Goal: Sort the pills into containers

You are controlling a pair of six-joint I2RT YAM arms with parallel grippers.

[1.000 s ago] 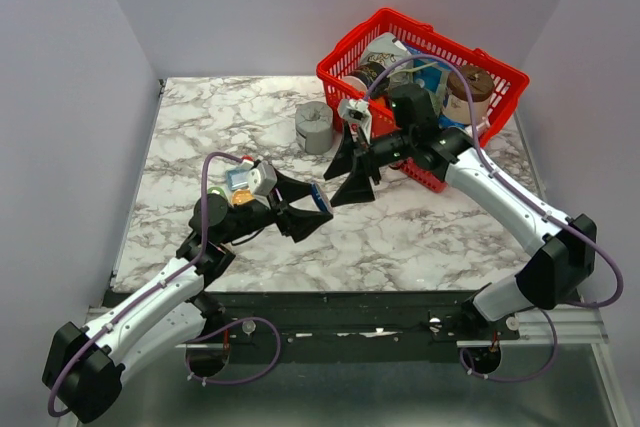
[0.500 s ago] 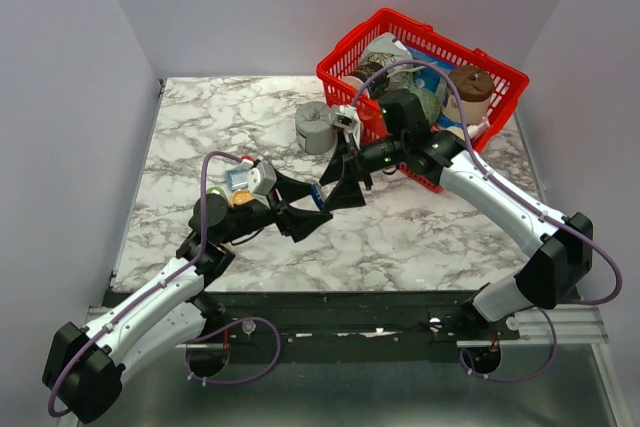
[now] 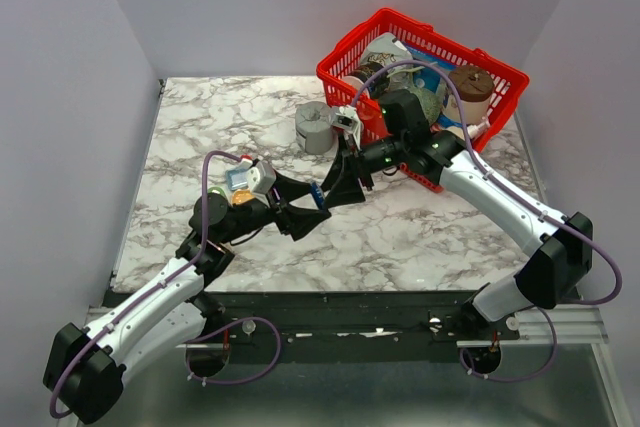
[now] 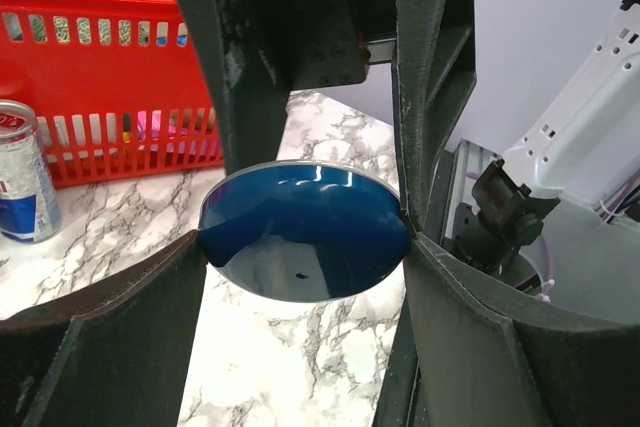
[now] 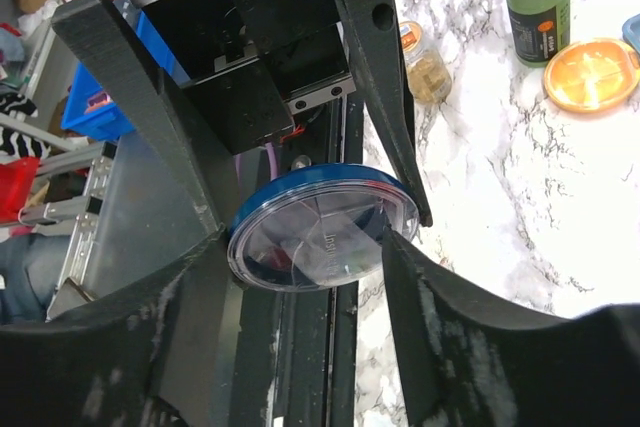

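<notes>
Above the middle of the marble table (image 3: pixel 210 117), the two arms are meeting tip to tip around the dark blue dish (image 4: pixel 300 232), which is hanging clear of the surface and tilted up on edge. The left gripper (image 4: pixel 305 247) is clamping the dish across its rim, one finger pressing on either side. The right gripper (image 5: pixel 303 237) is reaching in from the opposite side with its fingers also bearing on the rim, so both are grasping the same dish, whose clear face is turning toward the right wrist camera. The orange dish (image 5: pixel 590 75) is sitting on the marble just beside a green bottle (image 5: pixel 537 5), with a small jar (image 5: pixel 425 59) nearby. A red basket (image 4: pixel 110 87) is standing at the far right, a grey block (image 3: pixel 314 127) near it.
</notes>
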